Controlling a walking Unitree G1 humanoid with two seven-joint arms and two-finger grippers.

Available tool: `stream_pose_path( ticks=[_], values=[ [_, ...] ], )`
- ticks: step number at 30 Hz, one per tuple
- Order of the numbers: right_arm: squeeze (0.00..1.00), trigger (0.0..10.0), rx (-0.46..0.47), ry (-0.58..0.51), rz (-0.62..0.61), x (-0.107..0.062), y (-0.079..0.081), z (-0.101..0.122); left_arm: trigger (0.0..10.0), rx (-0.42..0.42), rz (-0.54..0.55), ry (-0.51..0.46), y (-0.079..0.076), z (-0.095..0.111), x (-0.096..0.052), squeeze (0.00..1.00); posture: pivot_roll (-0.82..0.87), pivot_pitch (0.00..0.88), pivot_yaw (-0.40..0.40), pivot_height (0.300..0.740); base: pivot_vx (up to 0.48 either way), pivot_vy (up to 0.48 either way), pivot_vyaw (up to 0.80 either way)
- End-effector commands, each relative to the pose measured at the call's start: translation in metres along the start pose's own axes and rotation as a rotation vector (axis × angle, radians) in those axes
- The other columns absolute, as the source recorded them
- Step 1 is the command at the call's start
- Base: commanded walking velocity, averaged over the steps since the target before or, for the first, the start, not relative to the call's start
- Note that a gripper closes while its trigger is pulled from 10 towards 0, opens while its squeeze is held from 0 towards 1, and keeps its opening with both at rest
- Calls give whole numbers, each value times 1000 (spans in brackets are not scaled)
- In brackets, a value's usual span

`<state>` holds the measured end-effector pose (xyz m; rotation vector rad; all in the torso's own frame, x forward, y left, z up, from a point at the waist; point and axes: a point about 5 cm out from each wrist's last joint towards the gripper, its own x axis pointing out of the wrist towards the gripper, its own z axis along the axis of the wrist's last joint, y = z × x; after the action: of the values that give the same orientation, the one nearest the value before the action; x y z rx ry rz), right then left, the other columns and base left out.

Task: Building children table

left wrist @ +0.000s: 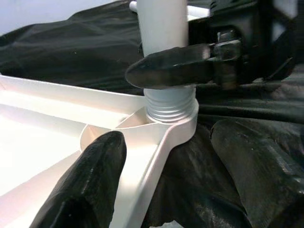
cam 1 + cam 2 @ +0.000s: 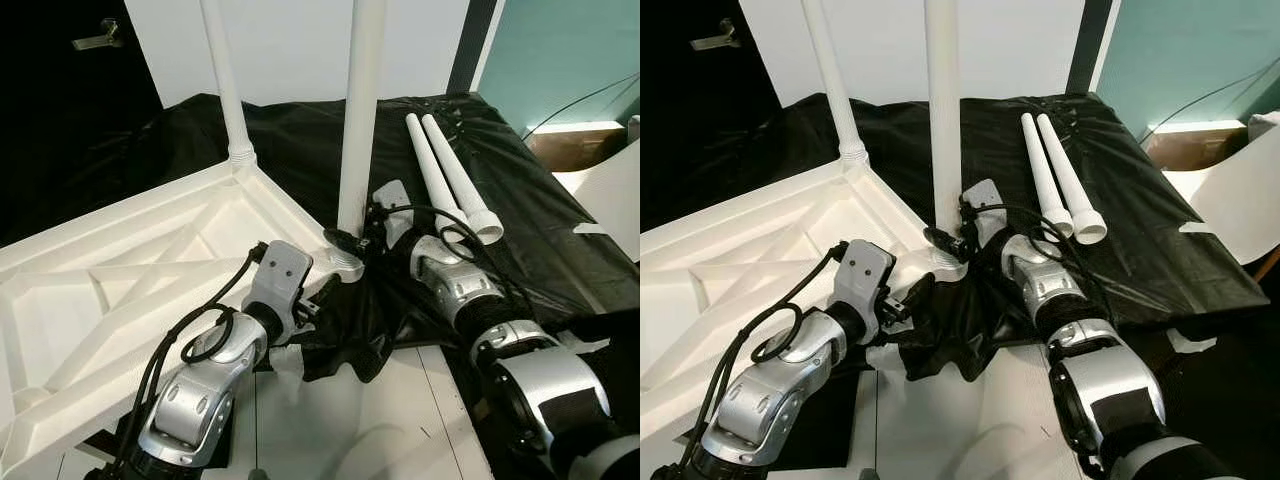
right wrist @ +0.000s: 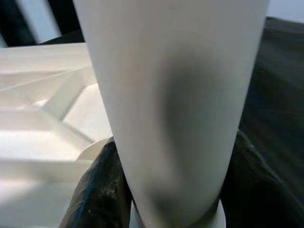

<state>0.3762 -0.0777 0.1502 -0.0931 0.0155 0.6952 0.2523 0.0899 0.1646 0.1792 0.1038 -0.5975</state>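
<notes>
The white table top point(image 2: 120, 290) lies upside down on a black cloth. One white leg point(image 2: 228, 80) stands upright in its far corner. A second leg point(image 2: 362, 120) stands in the near corner socket point(image 1: 170, 107), its threaded base showing. My right gripper point(image 2: 348, 240) is shut on this leg just above the socket, one finger on each side point(image 3: 102, 190). My left gripper point(image 1: 166, 171) is open and straddles the corner rim below, with one finger point(image 1: 85, 185) inside the rim and the other over the cloth. Two loose legs point(image 2: 450, 175) lie side by side on the cloth to the right.
The black cloth point(image 2: 560, 230) covers the work surface and bunches up under the near corner. White floor point(image 2: 380, 420) lies in front. A dark door point(image 2: 60, 60) is at the back left. A cardboard box point(image 2: 580, 145) and a white sheet point(image 2: 610, 200) stand at the right.
</notes>
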Motion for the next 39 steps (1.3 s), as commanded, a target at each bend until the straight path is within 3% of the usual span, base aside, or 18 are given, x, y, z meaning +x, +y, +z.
stream_pose_path(
  ticks=[1,10,17,18,20,21,24,25,26,37,38,39],
  values=[
    [0,0,29,66,-125,-4,1,-19,10000,6,61,17,3,-5,2,0,84,11,-22,740,0,0,0],
    [0,0,93,36,-372,2,25,-23,10000,5,105,37,10,-9,-1,0,93,11,-13,740,0,0,0],
    [0,0,126,4,-388,3,35,-21,10000,12,127,39,14,-9,-1,0,105,0,-16,740,0,0,0],
    [0,7059,123,-10,-390,3,36,-19,10000,14,129,38,15,-8,-1,0,105,0,-16,740,0,0,0],
    [0,7059,126,-18,-394,2,35,-17,10000,14,131,37,15,-8,-1,0,107,0,-16,740,0,0,0],
    [0,10000,119,-23,-402,1,33,-16,10000,14,132,37,15,-8,-1,0,108,0,-16,740,0,0,0],
    [0,10000,119,-27,-399,-3,29,-17,10000,14,130,37,14,-9,-1,0,109,0,-16,740,0,0,0],
    [90,10000,113,-33,-394,-6,25,-17,10000,16,127,37,13,-9,-1,0,109,0,-15,740,0,0,0],
    [1000,10000,106,-43,-388,-9,21,-16,10000,17,123,38,12,-9,-1,0,106,0,-14,740,0,0,0],
    [1000,10000,76,-126,-165,-27,0,-11,10000,43,100,39,10,-9,1,0,102,0,-16,740,0,0,0],
    [0,10000,65,-121,-124,-28,-2,-11,10000,42,101,40,10,-9,1,0,102,0,-16,740,0,0,0],
    [0,10000,56,-117,-97,-28,-2,-11,10000,42,102,40,10,-9,1,0,102,0,-16,740,0,0,0]
  ],
)
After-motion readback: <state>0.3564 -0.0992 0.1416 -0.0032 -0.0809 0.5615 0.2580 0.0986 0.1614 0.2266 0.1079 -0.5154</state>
